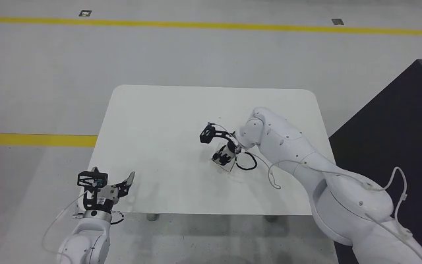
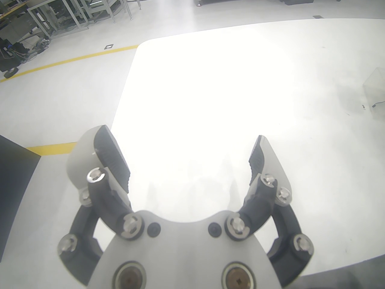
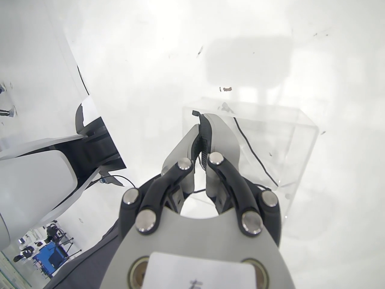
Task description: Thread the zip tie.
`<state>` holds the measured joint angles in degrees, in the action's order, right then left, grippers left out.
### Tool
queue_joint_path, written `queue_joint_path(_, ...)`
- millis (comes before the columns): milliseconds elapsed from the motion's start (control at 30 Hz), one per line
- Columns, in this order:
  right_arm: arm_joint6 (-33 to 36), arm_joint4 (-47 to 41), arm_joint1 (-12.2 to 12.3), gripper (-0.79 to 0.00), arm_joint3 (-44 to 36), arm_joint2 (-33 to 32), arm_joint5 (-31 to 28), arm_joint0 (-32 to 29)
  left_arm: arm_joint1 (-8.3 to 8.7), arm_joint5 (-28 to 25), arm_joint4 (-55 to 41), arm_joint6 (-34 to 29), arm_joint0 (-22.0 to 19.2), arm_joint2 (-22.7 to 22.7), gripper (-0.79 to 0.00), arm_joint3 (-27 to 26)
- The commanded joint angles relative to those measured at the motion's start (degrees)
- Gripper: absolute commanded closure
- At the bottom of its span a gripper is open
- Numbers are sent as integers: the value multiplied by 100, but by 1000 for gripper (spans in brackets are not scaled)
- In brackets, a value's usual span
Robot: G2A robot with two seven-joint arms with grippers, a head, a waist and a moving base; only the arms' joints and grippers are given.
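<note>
My right gripper (image 3: 202, 124) is shut on a thin black zip tie (image 3: 195, 113), whose small head pokes out past the fingertips. It hangs over the near corner of a clear plastic box (image 3: 303, 139), and a black strand (image 3: 254, 154) runs slanting inside the box. In the top view the right gripper (image 1: 225, 157) is at the box (image 1: 222, 164) near the table's middle. My left gripper (image 2: 183, 148) stands open with nothing between its fingers, high over the table's front left corner (image 1: 122, 184), far from the box (image 2: 374, 90).
The white table (image 1: 165, 125) has rounded corners and bare room to the left of and behind the box. Grey floor with yellow lines surrounds it. A dark panel (image 1: 389, 112) stands at the right. Metal racks (image 2: 75, 4) stand far off.
</note>
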<state>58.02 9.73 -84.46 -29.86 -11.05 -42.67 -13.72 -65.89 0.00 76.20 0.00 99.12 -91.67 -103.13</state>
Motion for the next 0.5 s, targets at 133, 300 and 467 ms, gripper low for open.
queue_joint_path(133, 48, 18, 60, 0, -117, -112, -13, -41, 0, 0, 0, 0, 0, 0, -785, 0)
queue_joint_path(300, 98, 25, 83, 0, -152, -203, -13, -38, 0, 0, 0, 0, 0, 0, -785, 0)
queue_joint_path(467, 131, 49, 100, 0, -205, -278, -83, -55, 0, 0, 0, 0, 0, 0, -785, 0)
